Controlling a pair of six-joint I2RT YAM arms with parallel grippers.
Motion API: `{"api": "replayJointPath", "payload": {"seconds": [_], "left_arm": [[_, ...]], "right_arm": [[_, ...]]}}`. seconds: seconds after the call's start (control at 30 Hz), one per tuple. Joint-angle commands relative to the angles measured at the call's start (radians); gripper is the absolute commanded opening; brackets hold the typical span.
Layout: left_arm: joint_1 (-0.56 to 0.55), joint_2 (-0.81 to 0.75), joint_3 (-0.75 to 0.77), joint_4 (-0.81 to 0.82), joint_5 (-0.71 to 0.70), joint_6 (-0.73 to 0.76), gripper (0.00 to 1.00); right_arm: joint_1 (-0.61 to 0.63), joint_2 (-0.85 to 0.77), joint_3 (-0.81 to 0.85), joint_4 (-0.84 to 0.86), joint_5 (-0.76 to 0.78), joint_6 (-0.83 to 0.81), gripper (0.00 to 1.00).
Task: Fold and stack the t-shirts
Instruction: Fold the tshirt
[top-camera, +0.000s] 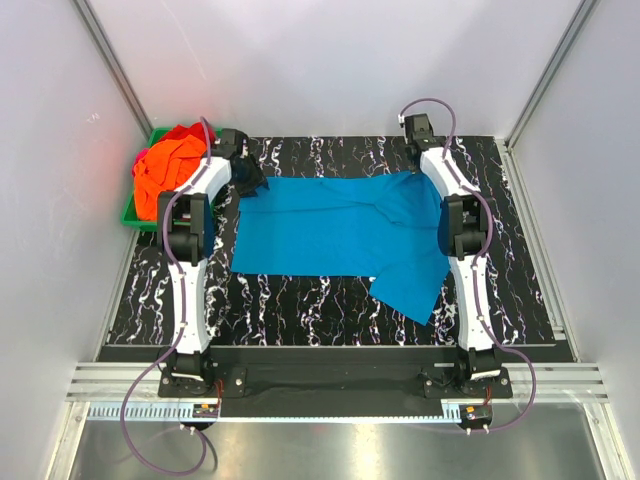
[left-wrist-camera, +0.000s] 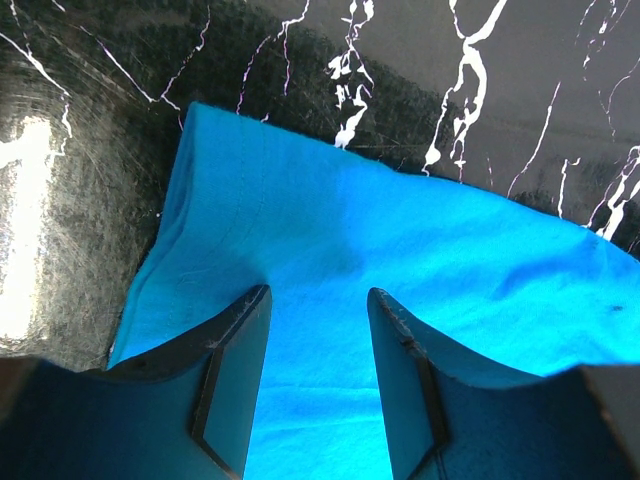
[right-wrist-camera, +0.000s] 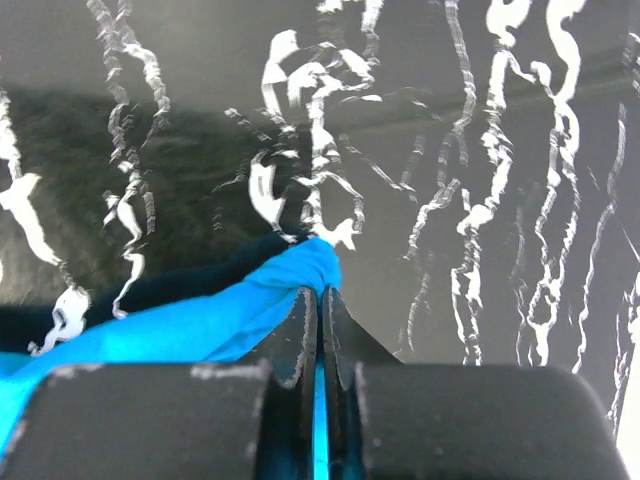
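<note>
A turquoise-blue t-shirt (top-camera: 330, 225) lies spread across the black marbled table, one sleeve pointing toward the near right. My left gripper (top-camera: 243, 170) sits at the shirt's far left corner. In the left wrist view it (left-wrist-camera: 318, 296) is open, its fingers (left-wrist-camera: 240, 340) resting on the blue cloth (left-wrist-camera: 420, 250) with nothing pinched. My right gripper (top-camera: 415, 172) is at the shirt's far right corner. In the right wrist view it (right-wrist-camera: 320, 292) is shut on a bunched edge of the blue cloth (right-wrist-camera: 250, 300). Orange and red t-shirts (top-camera: 165, 165) are heaped at the far left.
A green plastic bin (top-camera: 130, 215) at the table's far left edge holds the orange and red heap. White walls with metal corner posts enclose the table (top-camera: 300, 300) on three sides. A metal rail runs along the near edge by the arm bases.
</note>
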Motion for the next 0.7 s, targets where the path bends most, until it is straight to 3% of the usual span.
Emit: {"api": "replayJointPath", "payload": {"seconds": [0.0,0.17,0.2,0.23,0.33,0.43,0.5,0.6,0.67], "left_arm": [[0.002,0.068,0.019,-0.088,-0.026,0.008,0.5],[0.018,0.081,0.044,-0.11,-0.048,-0.022,0.51],[0.019,0.085,0.049,-0.115,-0.051,-0.028,0.51],[0.021,0.088,0.056,-0.115,-0.049,-0.028,0.51],[0.025,0.094,0.065,-0.119,-0.046,-0.042,0.52],[0.028,0.098,0.07,-0.118,-0.045,-0.046,0.52],[0.032,0.099,0.073,-0.116,-0.046,-0.046,0.52],[0.035,0.101,0.076,-0.115,-0.042,-0.046,0.52],[0.039,0.105,0.082,-0.118,-0.037,-0.046,0.52]], "right_arm": [[-0.028,-0.025,0.09,0.018,0.133,0.102,0.0],[-0.178,-0.024,0.195,-0.172,-0.115,0.407,0.0],[-0.195,-0.048,0.152,-0.166,-0.19,0.438,0.0],[-0.209,-0.065,0.115,-0.148,-0.371,0.494,0.0],[-0.249,-0.13,-0.064,-0.008,-0.633,0.568,0.03],[-0.255,-0.094,-0.048,-0.009,-0.734,0.61,0.04],[-0.275,-0.061,-0.023,-0.023,-0.784,0.666,0.09],[-0.293,-0.094,-0.087,0.044,-0.801,0.725,0.3],[-0.313,-0.116,-0.117,0.09,-0.816,0.749,0.36]]}}
